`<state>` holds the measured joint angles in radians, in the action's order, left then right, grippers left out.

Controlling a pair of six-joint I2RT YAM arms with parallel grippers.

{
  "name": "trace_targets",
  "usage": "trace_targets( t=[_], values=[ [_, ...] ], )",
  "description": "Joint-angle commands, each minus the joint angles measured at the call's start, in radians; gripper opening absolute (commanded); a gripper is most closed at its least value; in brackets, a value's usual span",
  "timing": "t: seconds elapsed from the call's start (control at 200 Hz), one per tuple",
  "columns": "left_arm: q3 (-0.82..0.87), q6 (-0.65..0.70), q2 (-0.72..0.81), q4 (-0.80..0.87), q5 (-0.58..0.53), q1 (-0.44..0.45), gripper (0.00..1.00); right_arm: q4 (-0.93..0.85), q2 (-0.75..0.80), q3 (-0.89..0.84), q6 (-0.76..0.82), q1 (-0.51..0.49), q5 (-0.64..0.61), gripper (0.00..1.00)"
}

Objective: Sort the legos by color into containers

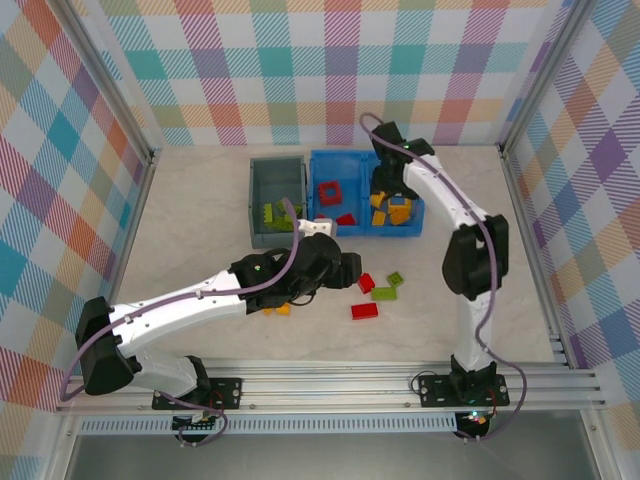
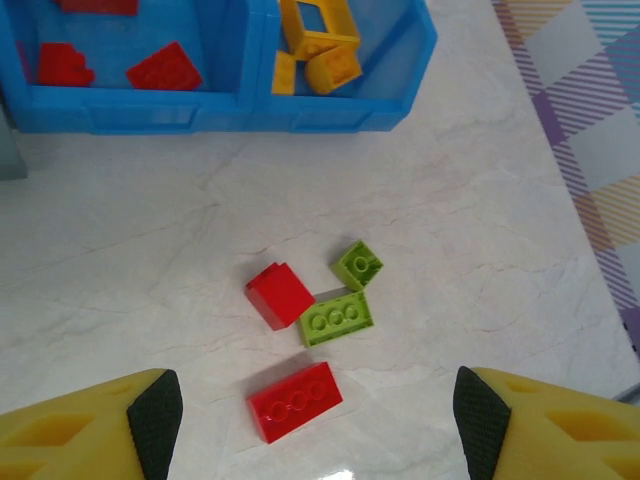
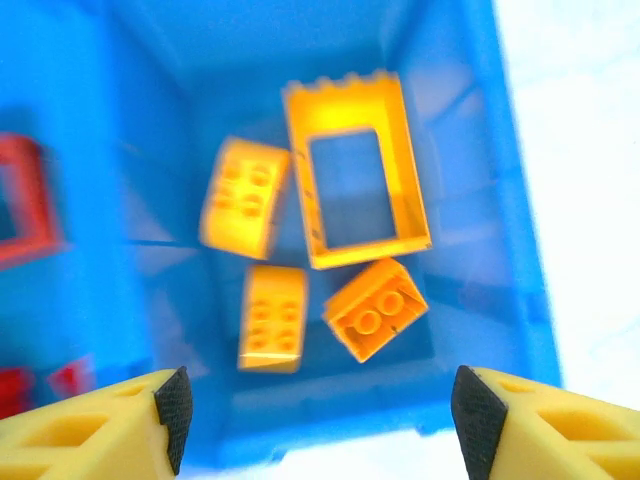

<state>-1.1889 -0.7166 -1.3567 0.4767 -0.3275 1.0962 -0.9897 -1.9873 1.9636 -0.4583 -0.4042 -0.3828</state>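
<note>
Your left hand (image 2: 318, 425) hangs over the counter (image 2: 480, 200) with its fingers spread wide and nothing between them. That suits a straight drop onto one of the loose legos below. The long red brick (image 2: 295, 400) lies nearest, almost under the gap. Just beyond it a small red brick (image 2: 280, 294) touches a flat lime green brick (image 2: 338, 318), and a small lime green brick (image 2: 357, 264) sits beside that. These two reds belong in the left compartment of the blue bin (image 2: 180, 118), where other red pieces already lie. The greens go to the grey bin (image 1: 262, 190), which holds lime pieces. An orange-yellow piece (image 1: 283, 309) also shows beside your left forearm.

Your right hand (image 3: 321, 418) is above the right compartment of the blue bin, fingers wide apart and holding nothing. Under it lie the orange-yellow frame (image 3: 408, 170) and three orange-yellow bricks, so that colour is gathering where it should.

Sorting looks mostly done, with only a few pieces left on the counter. The touching red and green pair will likely need a careful approach so you lift just one.
</note>
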Motion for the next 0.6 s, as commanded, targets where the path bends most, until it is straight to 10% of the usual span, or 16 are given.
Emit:
trace_targets(
  t=[0.0,0.37,0.595],
  values=[
    [0.021,-0.012,0.040,0.053,-0.048,0.013,0.74,-0.008,0.126,0.005,0.007,-0.011,0.043,0.69],
    [0.001,0.016,-0.021,0.037,0.056,0.012,0.65,0.238,0.467,-0.470,0.050,-0.003,0.060,0.17],
    [-0.093,0.063,-0.254,0.028,0.151,0.014,0.62,0.127,0.755,-0.746,0.010,-0.003,0.232,0.17]
  ],
)
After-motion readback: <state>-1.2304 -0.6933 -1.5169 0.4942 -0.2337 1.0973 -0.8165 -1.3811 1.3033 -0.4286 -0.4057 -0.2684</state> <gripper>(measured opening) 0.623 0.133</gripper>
